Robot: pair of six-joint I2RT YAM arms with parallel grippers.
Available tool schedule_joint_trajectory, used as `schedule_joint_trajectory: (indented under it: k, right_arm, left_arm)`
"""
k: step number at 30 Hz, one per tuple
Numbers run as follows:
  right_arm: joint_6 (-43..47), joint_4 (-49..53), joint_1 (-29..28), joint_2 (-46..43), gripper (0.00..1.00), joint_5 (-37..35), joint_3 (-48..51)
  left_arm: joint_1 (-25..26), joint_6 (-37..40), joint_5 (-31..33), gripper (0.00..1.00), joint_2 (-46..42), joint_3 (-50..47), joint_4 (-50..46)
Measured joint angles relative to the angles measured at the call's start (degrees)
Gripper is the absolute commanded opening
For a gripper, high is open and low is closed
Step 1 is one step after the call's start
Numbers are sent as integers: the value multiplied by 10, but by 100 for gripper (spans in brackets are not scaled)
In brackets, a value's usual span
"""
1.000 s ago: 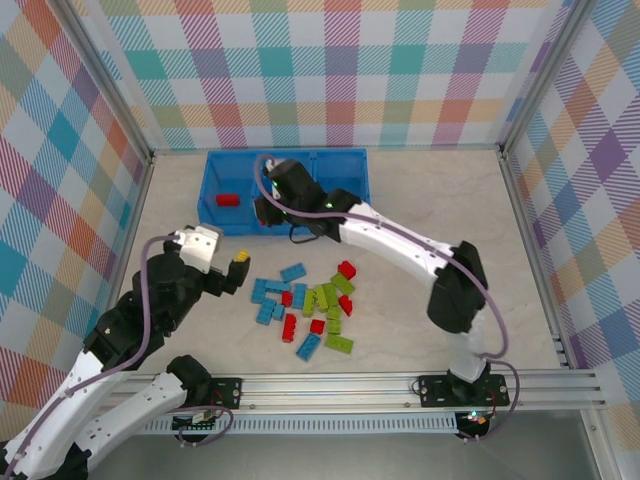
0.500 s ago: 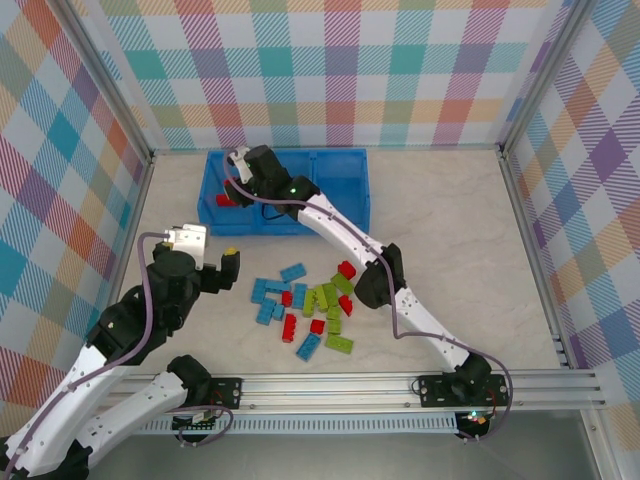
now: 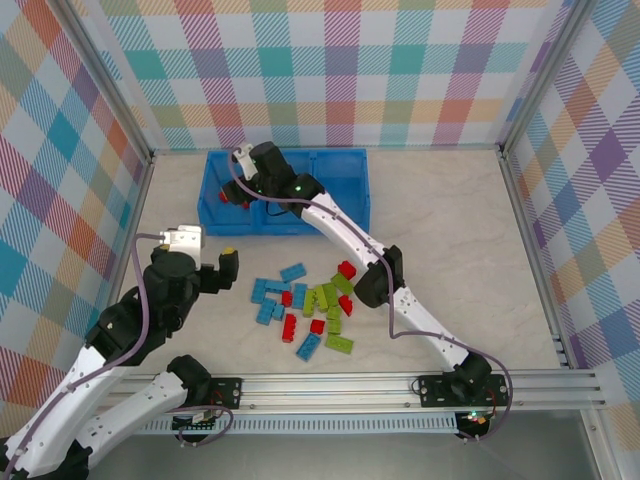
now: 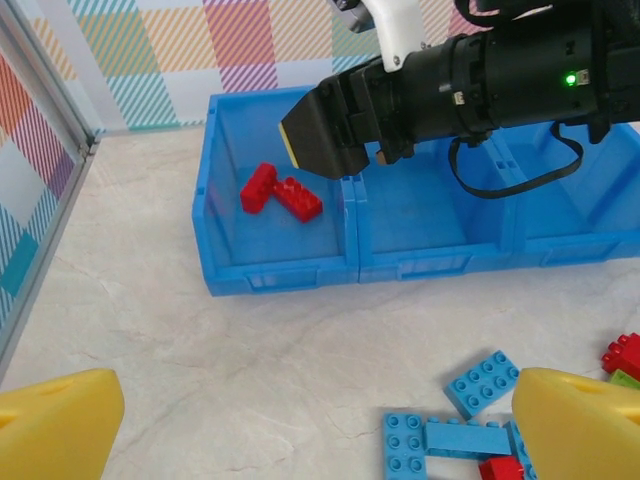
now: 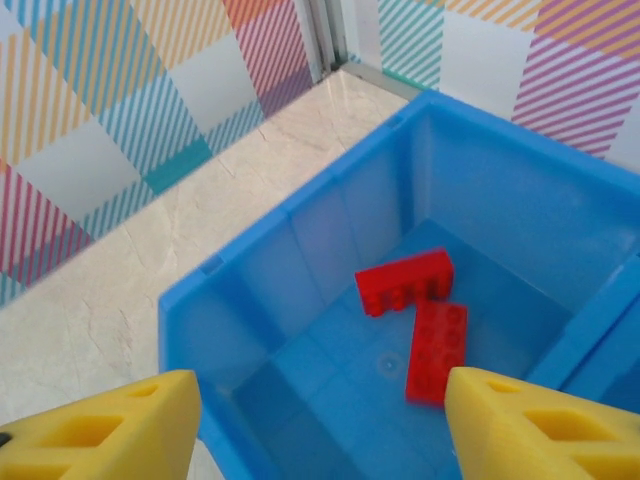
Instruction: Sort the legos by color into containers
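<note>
Reaching further left since a second ago, the right hand [image 5: 320, 390] now hangs over the left compartment [image 4: 275, 272] of the tray [image 4: 600, 245], fingers spread wide and empty. Two red legos [image 5: 436, 350] lie touching on that compartment's floor, where one lay before. The left hand [image 3: 228, 265], also open and empty, hovers above the bench [image 3: 450, 220] just left of the mixed pile [image 3: 310, 300] of red, blue and green legos.
</note>
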State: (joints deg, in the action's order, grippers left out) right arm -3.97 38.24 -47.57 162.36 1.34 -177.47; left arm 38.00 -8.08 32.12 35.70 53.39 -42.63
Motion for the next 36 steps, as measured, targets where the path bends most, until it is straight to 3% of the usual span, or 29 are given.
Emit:
schedule_joint_trajectory:
  k: [8,12,17,21,30,36]
  right_arm:
    - [97,201,7,-77,82,-35,0]
    - [120,309,15,-139,86,-38,-3]
    - [137,398,23,-218,100,-23,32]
    - [155,427,27,-324,100,-19,179]
    - [149,339,27,-678,100,-9,691]
    - [92,286,27,-857,100,17,865]
  left_arm:
    - [-10,-118,-35,99,79,4,-21]
    - [-21,-154,-81,98,125,4,-18]
    - [-29,-177,-148,98,194,4,-1]
    - [-29,-145,-207,99,264,7,12]
    - [-29,-31,-269,96,400,31,61]
    - [-31,33,-285,94,522,83,88]
